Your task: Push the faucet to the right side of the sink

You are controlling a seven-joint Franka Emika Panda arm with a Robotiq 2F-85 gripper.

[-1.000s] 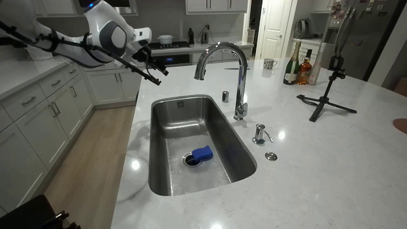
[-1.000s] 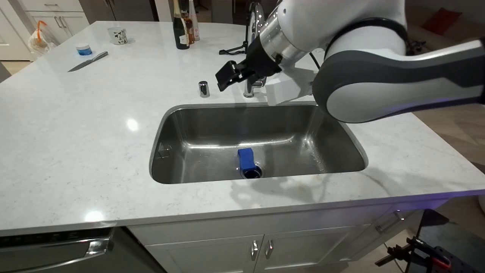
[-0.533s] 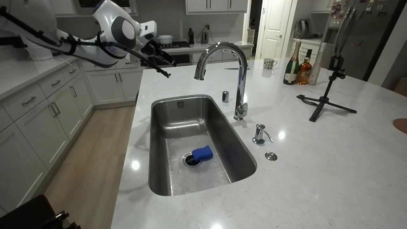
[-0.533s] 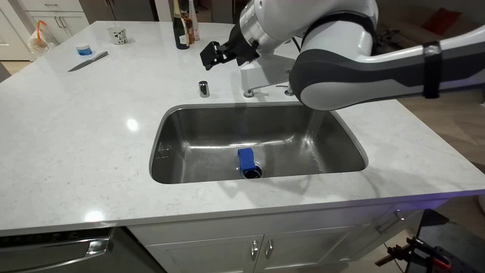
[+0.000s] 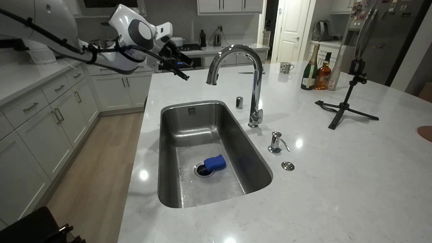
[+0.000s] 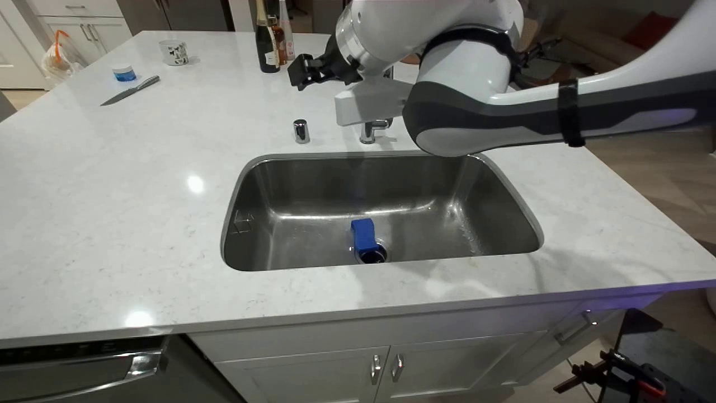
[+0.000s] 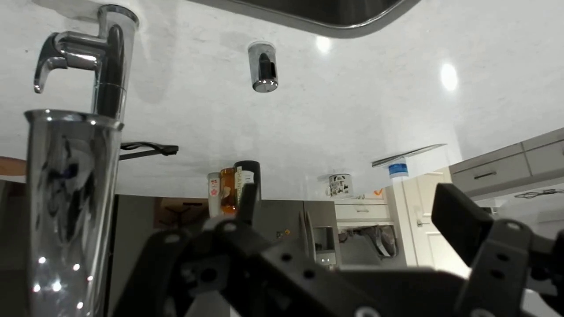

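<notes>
White cabinets (image 5: 38,138), wood-toned floor (image 5: 96,158) — pale door (image 5: 290,32), grey fridge (image 5: 388,37)

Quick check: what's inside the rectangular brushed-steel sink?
A blue wavy-edged sponge lies in the sink, partly over the round metal-rimmed drain. Whatever is beneath the sponge is covered; the drain's inside is too dark to tell.

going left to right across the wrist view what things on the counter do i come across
faucet → black tripod leg → pale bottle → amber bottle → small chrome cylinder → patterned mug → blue-and-white jar
</notes>
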